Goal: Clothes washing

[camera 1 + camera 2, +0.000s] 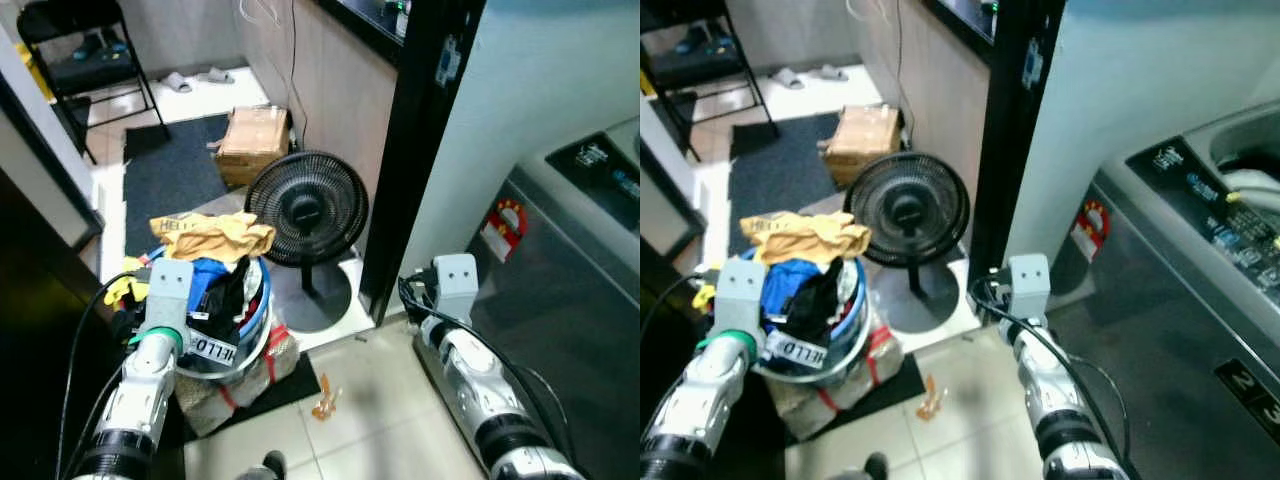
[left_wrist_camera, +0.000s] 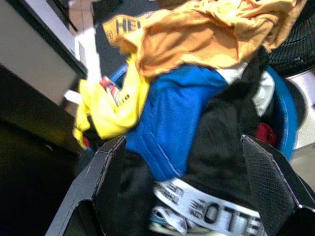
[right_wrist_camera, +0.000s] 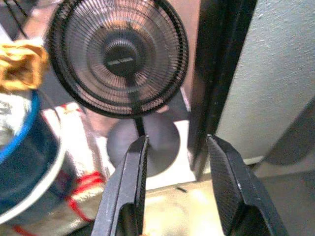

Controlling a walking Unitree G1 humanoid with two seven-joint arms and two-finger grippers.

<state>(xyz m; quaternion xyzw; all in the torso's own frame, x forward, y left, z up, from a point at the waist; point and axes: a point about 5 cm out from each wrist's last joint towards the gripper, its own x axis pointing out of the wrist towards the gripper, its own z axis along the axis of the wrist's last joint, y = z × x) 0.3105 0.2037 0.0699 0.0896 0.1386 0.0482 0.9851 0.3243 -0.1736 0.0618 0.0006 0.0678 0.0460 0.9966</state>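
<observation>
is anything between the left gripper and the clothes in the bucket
Nothing visible. The left gripper, fingers open, sits right over the pile of clothes in the blue bucket, black garment directly ahead between the fingers.

Washer [image 1: 1200, 260] — cut off at frame edge

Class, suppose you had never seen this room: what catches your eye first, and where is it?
The blue laundry basket, heaped with clothes and topped by an orange-yellow garment, sits under the left end effector, whose fingers are open. Beside it a black pedestal fan stands on the floor; the washing machine is on the right.
</observation>
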